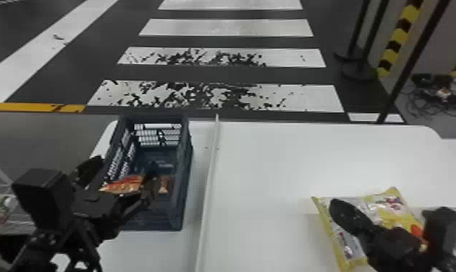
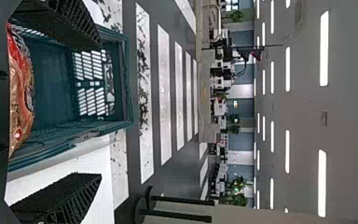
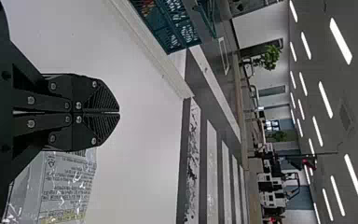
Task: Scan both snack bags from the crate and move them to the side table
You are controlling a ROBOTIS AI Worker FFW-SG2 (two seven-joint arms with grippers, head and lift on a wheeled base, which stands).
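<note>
I look down on a white desk [image 1: 267,162] lying below the right jaws, a pale raised ridge [image 1: 207,181] running between the two pairs. Beyond both, my dark floor [image 1: 223,74] carries broad, scuffed white stripes [image 1: 231,27]; black posts [image 1: 377,29] stand ahead of the right jaws, cables [image 1: 437,103] farther right. Far past the left jaws I've got green plants [image 2: 237,198] and bright ceiling lights [image 2: 324,49].

No words or numbers can be made out from here. The yellow-edged snack bag [image 1: 377,211] carries small coloured lettering on its face, too blurred to read, and its pale panel [image 3: 67,186] has rows of fine dark print, just as illegible. The red-and-orange snack bag [image 2: 21,93] in the crate [image 1: 186,166] shows dark markings I can't decipher.
</note>
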